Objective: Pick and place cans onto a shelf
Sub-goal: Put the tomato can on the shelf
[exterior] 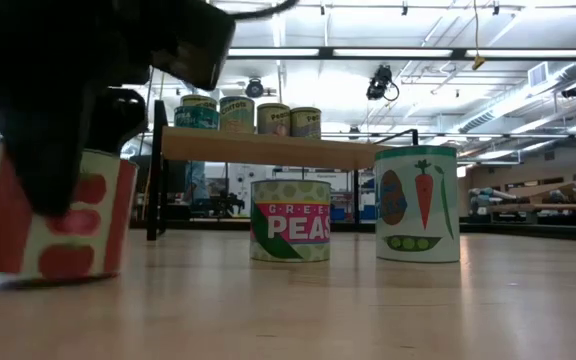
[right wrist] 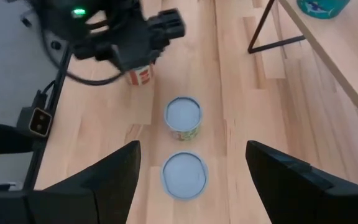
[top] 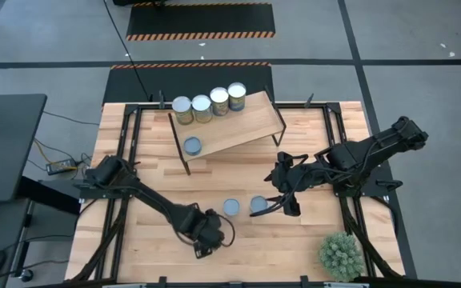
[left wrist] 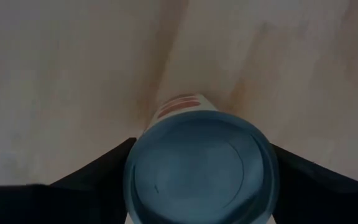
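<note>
My left gripper points straight down at the table's near middle. It is shut on a can with a red-and-white label and a blue-grey top. Two more cans stand on the table: a short peas can and a taller carrot-label can. My right gripper hangs open above that pair, touching nothing. Several cans stand along the far edge of the shelf, and one teal can stands near its front left corner. My left gripper comes from above, fingers pointing down. One finger lies on each side of the can's round wall. The hold is a pinch across the can's width. The can tilts a little with its bottom just off the table.
A green spiky plant stands at the table's near right corner. The shelf's black legs stand on the far half of the tabletop. Bare wood lies along the near edge between the left gripper and the plant.
</note>
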`<state>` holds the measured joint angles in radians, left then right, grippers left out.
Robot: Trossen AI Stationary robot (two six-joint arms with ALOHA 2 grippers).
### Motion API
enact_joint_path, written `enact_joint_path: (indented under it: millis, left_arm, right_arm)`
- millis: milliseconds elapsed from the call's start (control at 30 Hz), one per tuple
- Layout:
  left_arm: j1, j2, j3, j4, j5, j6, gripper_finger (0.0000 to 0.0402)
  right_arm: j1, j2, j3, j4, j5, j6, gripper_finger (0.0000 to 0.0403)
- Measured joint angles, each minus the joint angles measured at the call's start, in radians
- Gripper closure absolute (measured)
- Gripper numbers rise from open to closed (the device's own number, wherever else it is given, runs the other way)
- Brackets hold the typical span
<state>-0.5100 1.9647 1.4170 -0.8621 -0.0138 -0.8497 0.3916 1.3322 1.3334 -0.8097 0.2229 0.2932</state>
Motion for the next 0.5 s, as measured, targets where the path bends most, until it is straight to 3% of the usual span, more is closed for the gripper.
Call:
enact_joint_path:
  millis: [500]
  left_arm:
    - [0.347, -0.239, 0.001, -0.080, 0.008, 0.192, 0.0112]
  right_arm:
    - [-0.022, -0.038, 0.001, 0.002, 0.012, -0.001, 0.0106]
